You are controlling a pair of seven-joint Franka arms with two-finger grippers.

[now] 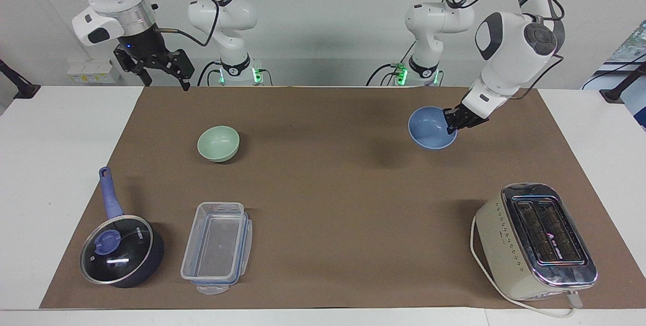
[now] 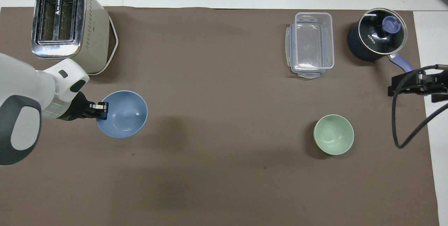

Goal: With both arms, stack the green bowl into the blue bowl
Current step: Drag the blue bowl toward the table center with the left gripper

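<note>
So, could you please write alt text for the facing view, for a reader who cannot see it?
The left gripper holds the blue bowl by its rim, lifted above the brown mat. The green bowl sits on the mat toward the right arm's end, where the open right gripper waits raised.

Two glossy white jointed arms with dark grey round joint caps and black bands carrying small lettering. Loose black cables loop along both. Green lights glow at each base. Each ends in a black two-fingered tool; one wrist has a silver ring.
</note>
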